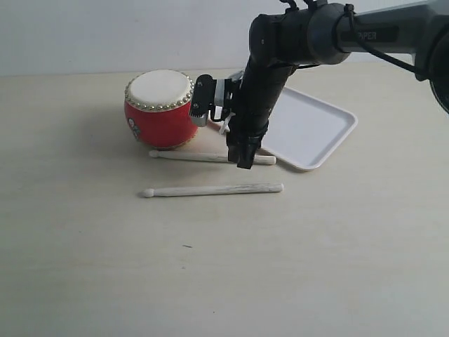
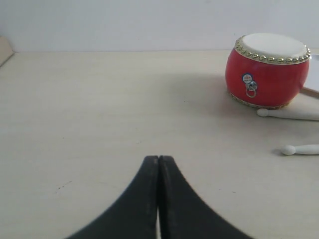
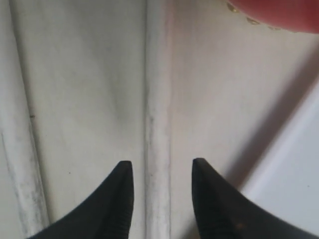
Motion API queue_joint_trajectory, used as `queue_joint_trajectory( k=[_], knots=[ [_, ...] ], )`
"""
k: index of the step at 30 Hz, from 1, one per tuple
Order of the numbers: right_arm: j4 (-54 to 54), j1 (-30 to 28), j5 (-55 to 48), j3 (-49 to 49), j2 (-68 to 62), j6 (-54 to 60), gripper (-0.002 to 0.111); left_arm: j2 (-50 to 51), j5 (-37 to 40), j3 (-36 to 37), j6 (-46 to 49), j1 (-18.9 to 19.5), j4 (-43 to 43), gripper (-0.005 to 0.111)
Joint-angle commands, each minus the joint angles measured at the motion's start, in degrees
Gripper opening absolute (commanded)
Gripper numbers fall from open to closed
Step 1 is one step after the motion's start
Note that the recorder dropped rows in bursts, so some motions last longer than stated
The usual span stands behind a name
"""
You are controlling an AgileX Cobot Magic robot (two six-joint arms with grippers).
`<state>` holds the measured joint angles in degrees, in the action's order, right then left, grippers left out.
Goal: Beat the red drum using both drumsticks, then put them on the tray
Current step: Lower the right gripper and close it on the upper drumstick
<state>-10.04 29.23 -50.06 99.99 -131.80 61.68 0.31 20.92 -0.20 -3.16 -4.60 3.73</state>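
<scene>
The red drum (image 1: 161,109) stands upright on the table, also seen in the left wrist view (image 2: 266,69) and as a red edge (image 3: 279,12) in the right wrist view. Two whitish drumsticks lie flat in front of it: the far one (image 1: 188,156) close to the drum, the near one (image 1: 214,189). My right gripper (image 1: 245,159) is down over the far drumstick (image 3: 158,114), open, one finger on each side, not touching it. The near stick (image 3: 20,149) lies beside. The white tray (image 1: 309,126) lies right of the drum. My left gripper (image 2: 158,160) is shut and empty, well away from the drum.
The right arm (image 1: 295,42) reaches in from the upper right, above the tray's left part. Bare table surface (image 1: 210,267) spreads in front of the sticks. A pale wall runs behind the table.
</scene>
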Motion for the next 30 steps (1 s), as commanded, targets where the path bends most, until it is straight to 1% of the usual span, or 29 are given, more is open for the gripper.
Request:
queue_joint_trajectory(
  k=[1, 16, 19, 20, 23, 24, 27, 30],
  knots=[
    [0.12, 0.04, 1.71, 0.41, -0.01, -0.53, 0.041, -0.31, -0.61, 0.2, -0.27, 0.07, 0.14, 0.0],
    [1.43, 0.04, 0.51, 0.41, -2.25, -1.84, 0.041, -0.31, -0.61, 0.2, -0.27, 0.07, 0.14, 0.0],
    [1.43, 0.04, 0.51, 0.41, -2.25, -1.84, 0.034, -0.31, -0.61, 0.2, -0.27, 0.07, 0.14, 0.0],
    [1.43, 0.04, 0.41, 0.41, -2.25, -1.84, 0.03, -0.31, -0.61, 0.2, -0.27, 0.07, 0.14, 0.0],
    [1.43, 0.04, 0.41, 0.41, -2.25, -1.65, 0.011, -0.31, -0.61, 0.2, -0.27, 0.07, 0.14, 0.0],
    [1.43, 0.04, 0.41, 0.41, -2.25, -0.33, 0.0, -0.31, -0.61, 0.2, -0.27, 0.07, 0.14, 0.0],
    [1.53, 0.04, 0.41, 0.41, -1.88, 0.16, 0.0, -0.31, -0.61, 0.2, -0.27, 0.07, 0.14, 0.0],
    [1.17, 0.04, -1.14, 0.41, -0.02, 2.95, 0.0, -0.31, -0.61, 0.2, -0.27, 0.07, 0.14, 0.0]
  ],
)
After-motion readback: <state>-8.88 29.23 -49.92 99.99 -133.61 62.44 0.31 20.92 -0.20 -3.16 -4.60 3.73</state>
